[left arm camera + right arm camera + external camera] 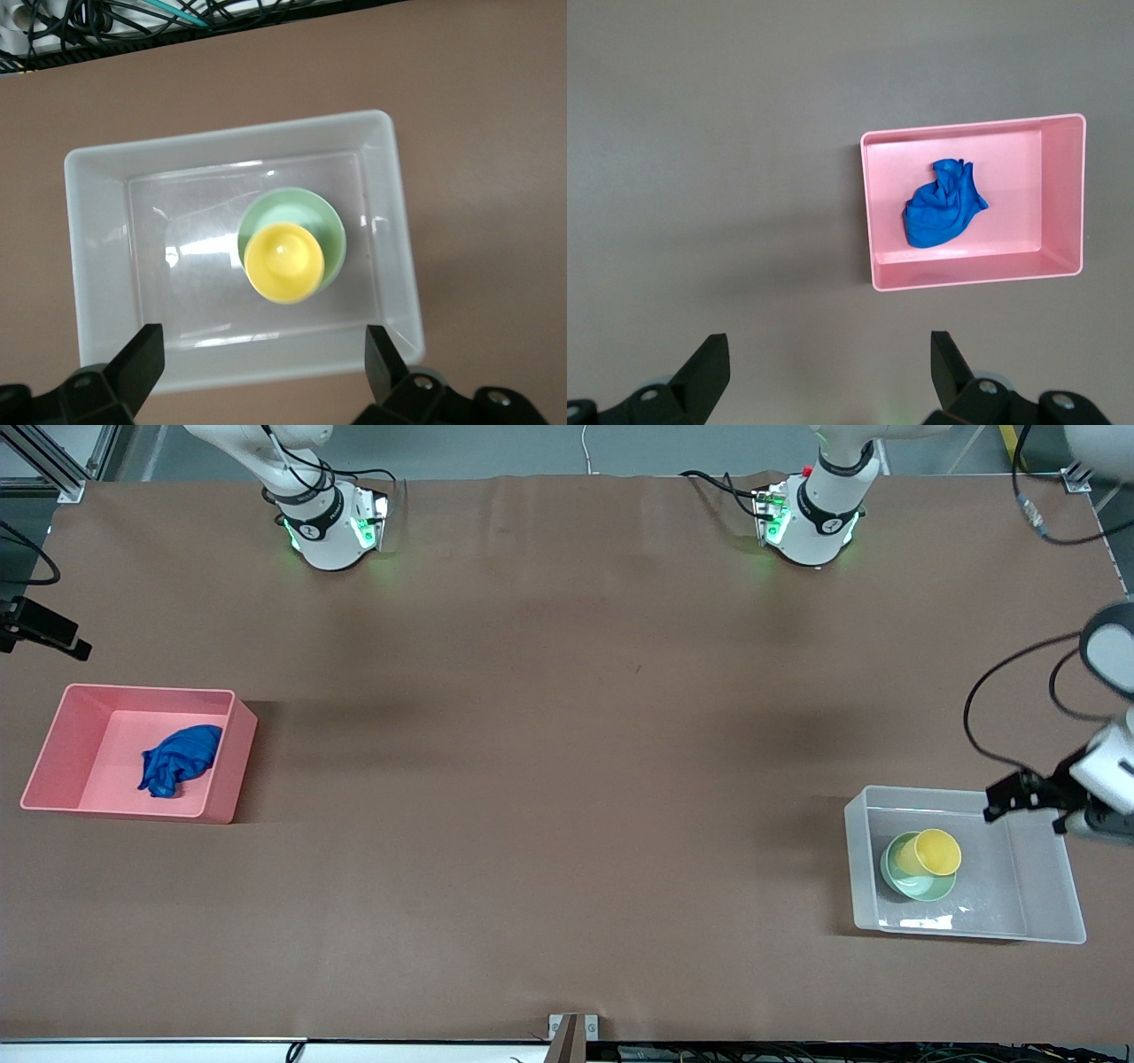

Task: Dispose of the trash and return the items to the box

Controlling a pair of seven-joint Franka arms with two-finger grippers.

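Observation:
The blue cloth wad (pixel 180 760) lies in the pink bin (pixel 53 753) at the right arm's end of the table; both also show in the right wrist view, the wad (pixel 943 205) inside the bin (pixel 1063 199). The yellow cup (pixel 932 853) sits tilted in the mint-green bowl (pixel 897 875), inside the clear box (pixel 1045 886) at the left arm's end. My left gripper (pixel 1023 804) is open and empty above the box's rim; its view shows the gripper (pixel 263 359), cup (pixel 283 263), bowl (pixel 306 211) and box (pixel 97 257). My right gripper (pixel 830 359) is open and empty, high over bare table.
My right gripper's black fingers show in the front view beside the pink bin. Black cables (pixel 983 717) hang near the left arm over the table's end. A metal bracket (pixel 572 1036) sits at the table's front edge.

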